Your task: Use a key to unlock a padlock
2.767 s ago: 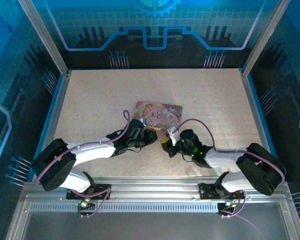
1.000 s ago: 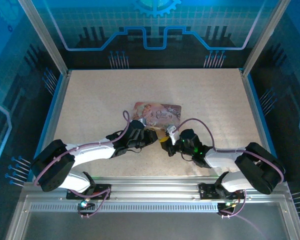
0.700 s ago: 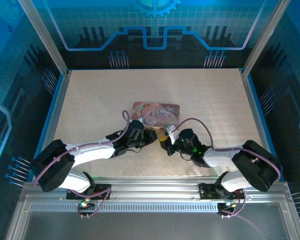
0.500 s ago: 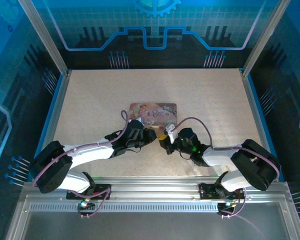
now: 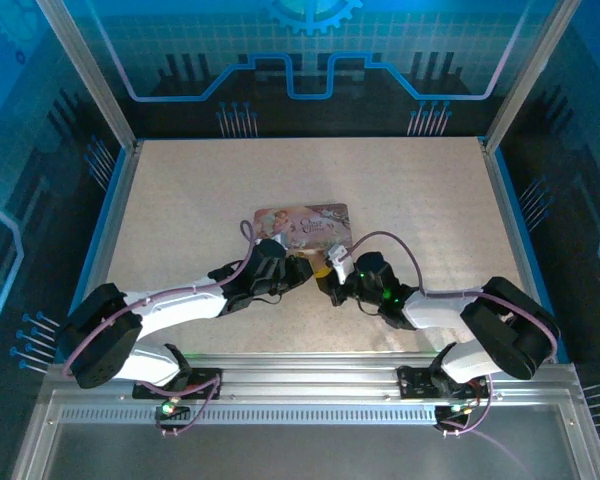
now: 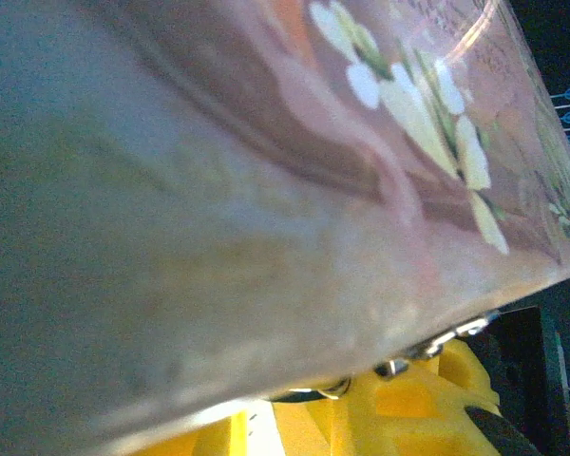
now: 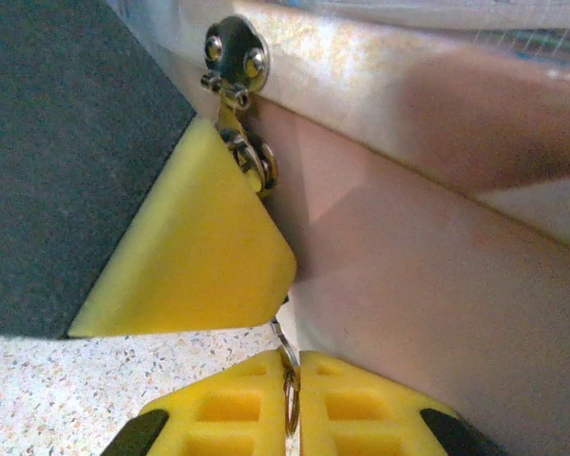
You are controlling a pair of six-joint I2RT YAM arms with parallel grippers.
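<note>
A flat pink picture-printed tin lies mid-table, and both grippers meet at its near edge. My left gripper presses against the tin's side. Its yellow fingers are closed around the padlock, whose body is hidden. A thin silvery loop peeks out under the tin's edge. My right gripper is shut on the key's ring. The key's thin metal runs up behind the left gripper's yellow finger, just below the tin's silvery hasp.
The speckled tabletop stretches open around the tin, bounded by blue side rails and clear panels. The aluminium base rail runs along the near edge behind both arms.
The tin and my right gripper have slid a little to the left. Both grips have stayed the same.
</note>
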